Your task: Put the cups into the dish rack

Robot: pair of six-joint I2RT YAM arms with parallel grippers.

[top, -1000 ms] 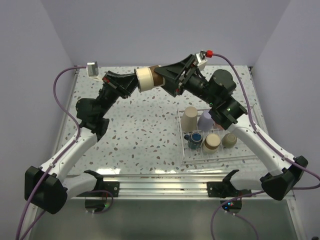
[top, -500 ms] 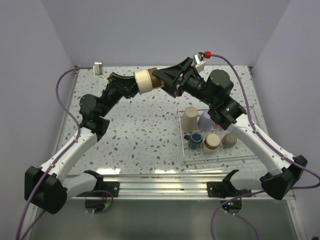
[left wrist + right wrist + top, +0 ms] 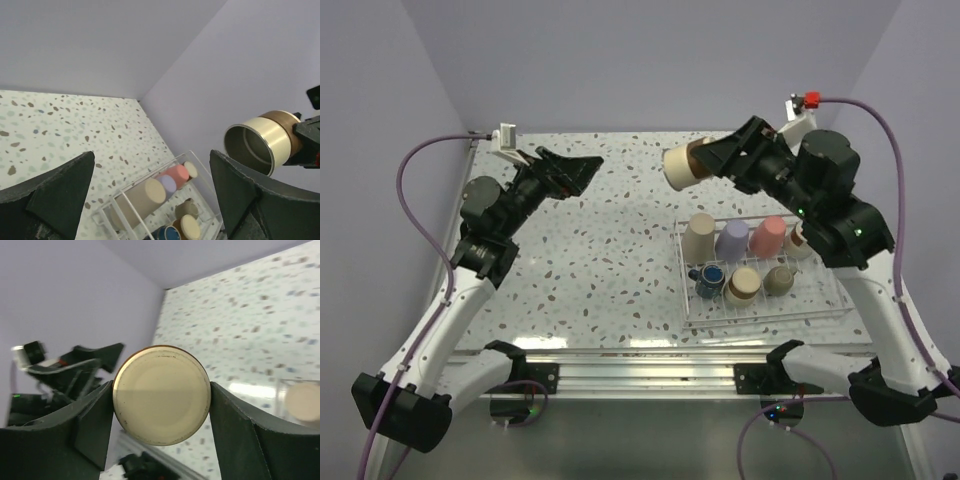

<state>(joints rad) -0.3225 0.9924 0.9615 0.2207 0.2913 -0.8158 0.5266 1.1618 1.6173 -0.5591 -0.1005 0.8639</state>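
Observation:
My right gripper [image 3: 708, 160] is shut on a short cream-and-brown cup [image 3: 681, 167], held sideways in the air above the table's far middle. Its flat base [image 3: 161, 395] faces the right wrist view and its open mouth [image 3: 250, 145] shows in the left wrist view. My left gripper [image 3: 586, 166] hangs open and empty at the far left, well apart from the cup. The wire dish rack [image 3: 762, 318] on the right holds a beige tumbler [image 3: 699, 238], a lavender one [image 3: 731, 240], a coral one [image 3: 767, 235], a dark blue mug [image 3: 710, 278] and other cups [image 3: 744, 285].
Lavender walls close in the speckled table [image 3: 600, 250] at the back and on both sides. A metal rail [image 3: 640, 375] runs along the near edge between the arm bases. Purple cables loop outward from both arms.
The left gripper has opened, let go of the cup and drawn back to the left. The right gripper, still shut on the cup, has carried it to the right, toward the rack.

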